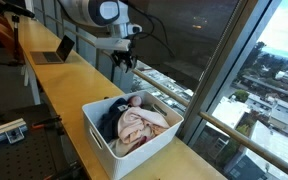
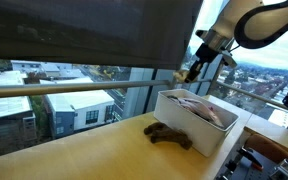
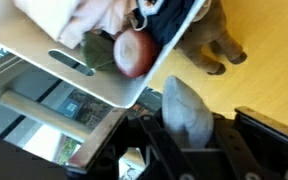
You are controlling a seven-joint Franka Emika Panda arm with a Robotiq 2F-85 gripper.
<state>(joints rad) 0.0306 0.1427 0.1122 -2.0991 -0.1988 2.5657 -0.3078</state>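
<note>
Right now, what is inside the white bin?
A pink cloth, a dark cloth and a reddish round item fill the white bin. Whatever lies beneath them is covered.

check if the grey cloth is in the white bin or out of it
Out: the grey cloth sits between the fingers of the claw, clear of the white bin and its clothes.

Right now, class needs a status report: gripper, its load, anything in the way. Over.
Gripper raised, shut on grey cloth. Bin of clothes close below. Brown stuffed animal on counter beside bin, not in the way.
</note>
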